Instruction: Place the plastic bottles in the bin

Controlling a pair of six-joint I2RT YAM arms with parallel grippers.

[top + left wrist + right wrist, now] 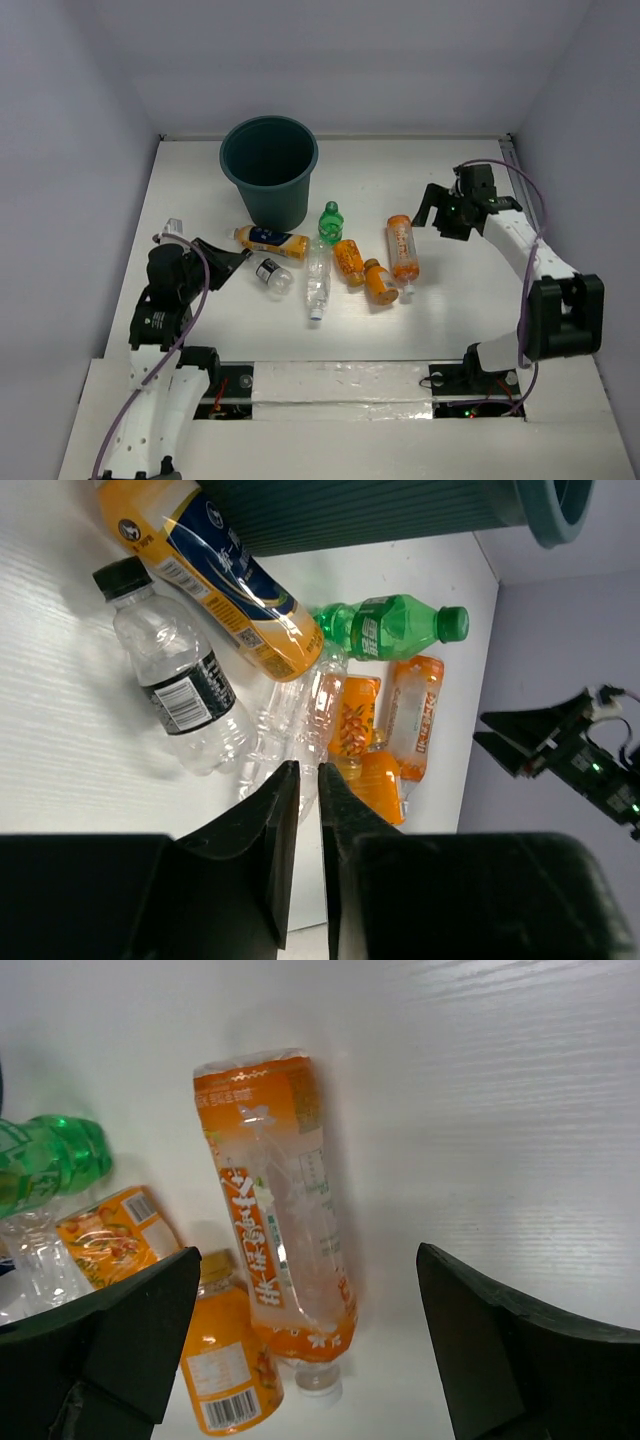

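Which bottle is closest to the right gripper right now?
The orange-labelled bottle at the cluster's right end, on its side, white cap pointing toward the arm bases. The open right gripper frames it.

A white table (450, 300) with a faint wood-like grain (plainest in the two wrist views) takes up the middle of the scene, boxed in by pale lilac-grey walls (360, 60) at the back and on both sides. Along its near edge runs a strip of shiny silver tape (340, 384), wrinkled and catching the light, and nearer still lies a plain white board (340, 445).
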